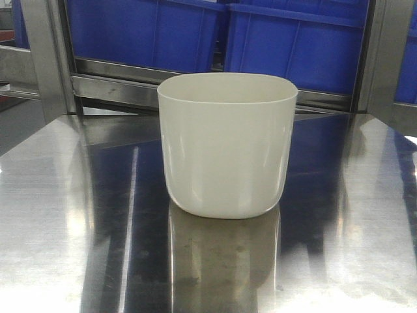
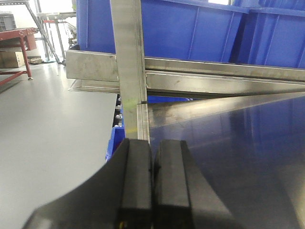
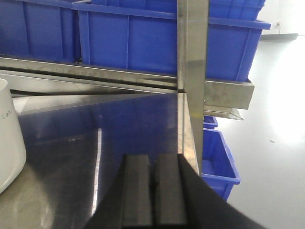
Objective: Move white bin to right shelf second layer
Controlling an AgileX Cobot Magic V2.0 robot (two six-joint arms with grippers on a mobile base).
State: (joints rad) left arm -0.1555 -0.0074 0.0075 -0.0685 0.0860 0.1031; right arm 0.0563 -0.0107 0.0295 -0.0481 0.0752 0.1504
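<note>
Where legible, "Can" on white bin (image 3: pixel 9 143).

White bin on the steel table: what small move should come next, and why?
Probably open the grippers: the left gripper and right gripper are both shut and empty, while the white bin stands upright, untouched, on the steel table.

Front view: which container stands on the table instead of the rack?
The white bin, alone on the steel table; the blue crates sit on the rack behind it.

Matte black left gripper (image 2: pixel 153 155) and right gripper (image 3: pixel 153 164), blocky, flat-sided, flaring rearward.
</note>
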